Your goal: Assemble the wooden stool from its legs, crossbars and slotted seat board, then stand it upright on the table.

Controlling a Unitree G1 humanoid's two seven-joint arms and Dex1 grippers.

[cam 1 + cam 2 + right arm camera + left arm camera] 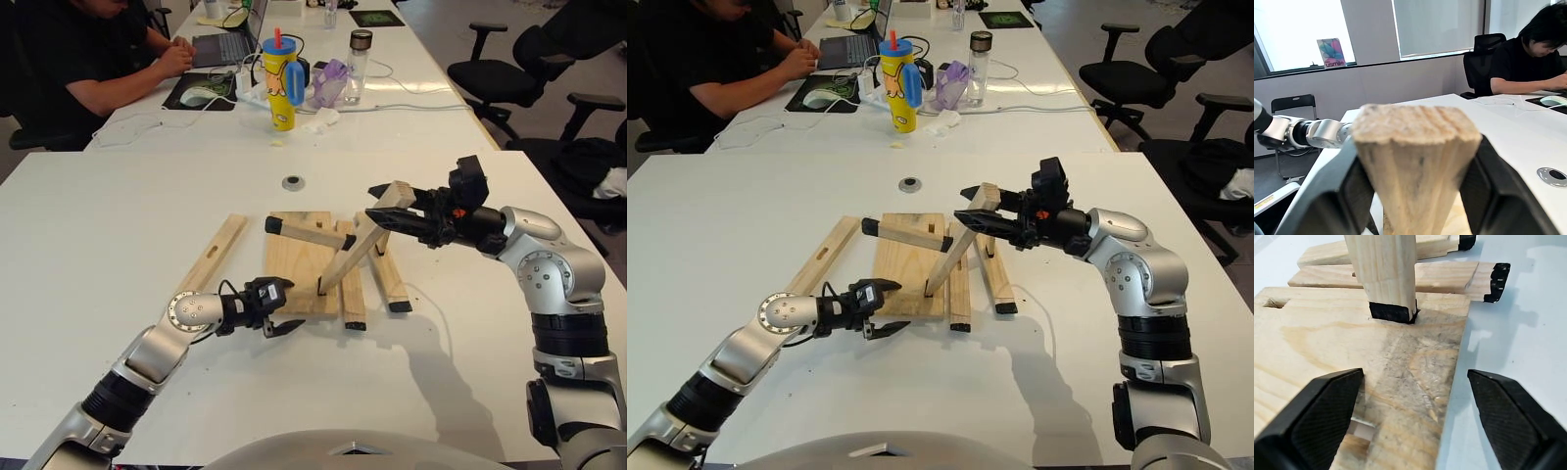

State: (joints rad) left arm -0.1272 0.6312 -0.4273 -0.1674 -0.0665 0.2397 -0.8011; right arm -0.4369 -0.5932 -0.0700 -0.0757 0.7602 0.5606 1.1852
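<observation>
The slotted seat board [291, 262] lies flat mid-table. My right gripper [384, 203] is shut on the top end of one wooden leg [355, 250]. The leg slants down, and its black-tipped foot [1393, 312] rests on the board near a slot. My left gripper [286, 307] is open at the board's near edge, one finger [1320, 413] over the wood and the other beyond the edge. Another black-ended leg [308, 233] lies across the board's far part. Two more pieces [353, 286] [390, 279] lie along its right side. A slotted bar [212, 257] lies to its left.
A round grommet [293, 182] sits in the table behind the parts. The far table holds a yellow cup [279, 86], a bottle [357, 65] and cables, with a person at a laptop. Office chairs [509, 73] stand to the right.
</observation>
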